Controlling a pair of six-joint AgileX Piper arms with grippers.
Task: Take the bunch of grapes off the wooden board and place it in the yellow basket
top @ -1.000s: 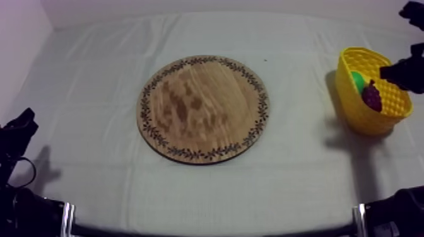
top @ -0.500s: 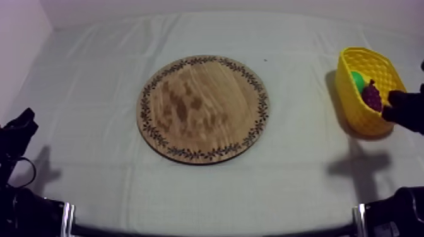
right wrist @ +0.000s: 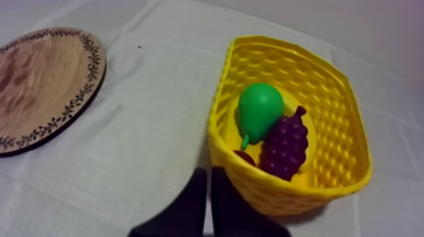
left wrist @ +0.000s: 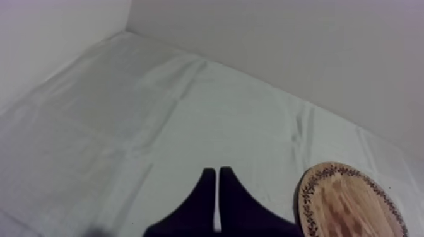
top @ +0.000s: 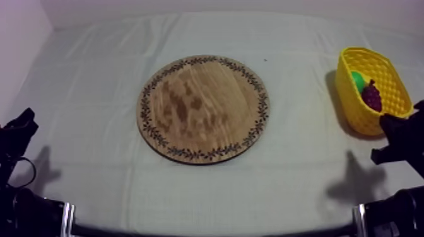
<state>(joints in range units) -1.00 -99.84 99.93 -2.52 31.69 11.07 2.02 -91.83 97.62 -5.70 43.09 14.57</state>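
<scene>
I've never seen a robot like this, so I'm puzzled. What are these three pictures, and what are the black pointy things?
It is a robot with two arms at a table. One picture looks down from above; the other two come from cameras riding on each arm. The black points are the left fingers and the right fingers, each pair pressed together, holding nothing. On the cloth lies a round wooden board. A yellow basket holds grapes, a green pear and a small red fruit.
</scene>
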